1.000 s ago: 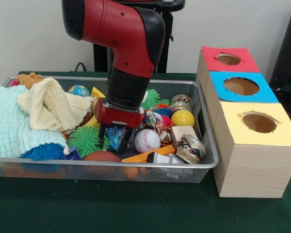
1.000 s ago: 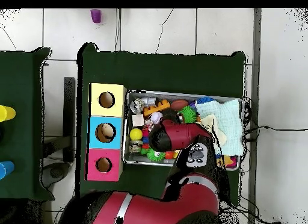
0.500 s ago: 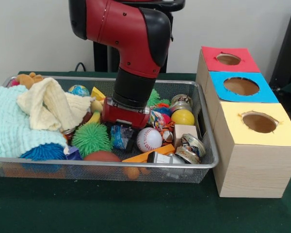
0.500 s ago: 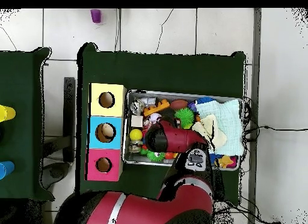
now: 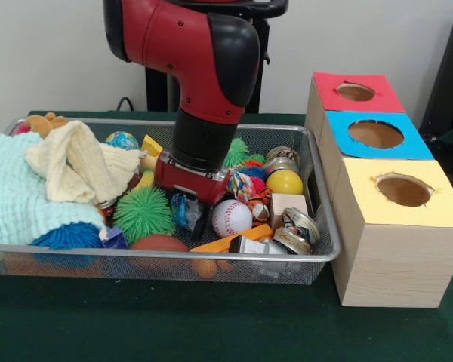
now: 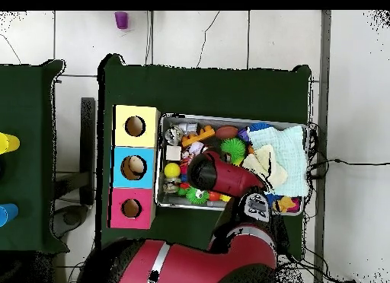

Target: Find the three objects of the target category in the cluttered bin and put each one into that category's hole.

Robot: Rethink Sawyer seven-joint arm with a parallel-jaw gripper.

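The wire mesh bin point(image 5: 174, 256) holds a heap of toys, cans and cloths. My gripper point(image 5: 190, 202) hangs from the red arm and is pushed down into the middle of the clutter. It sits over a blue crinkly wrapper point(image 5: 183, 213), between a green spiky ball point(image 5: 143, 214) and a baseball point(image 5: 230, 218). Only one of its tips shows, so its state is hidden. In the overhead view the arm point(image 6: 221, 173) covers the gripper and the bin's point(image 6: 228, 119) middle. Three wooden boxes with round holes stand beside the bin: red top point(image 5: 356, 92), blue top point(image 5: 377, 134), yellow top point(image 5: 404, 190).
A mint cloth point(image 5: 15, 196) and a cream cloth point(image 5: 79, 170) cover the bin's left part. A yellow ball point(image 5: 285, 182), a wooden block point(image 5: 285, 205), crushed cans point(image 5: 298, 230), an orange block point(image 5: 226, 240) and a brown ball point(image 5: 158, 243) lie around the gripper.
The gripper has turned but stayed in about the same place among the toys. The green spiky ball now shows more fully at its left.
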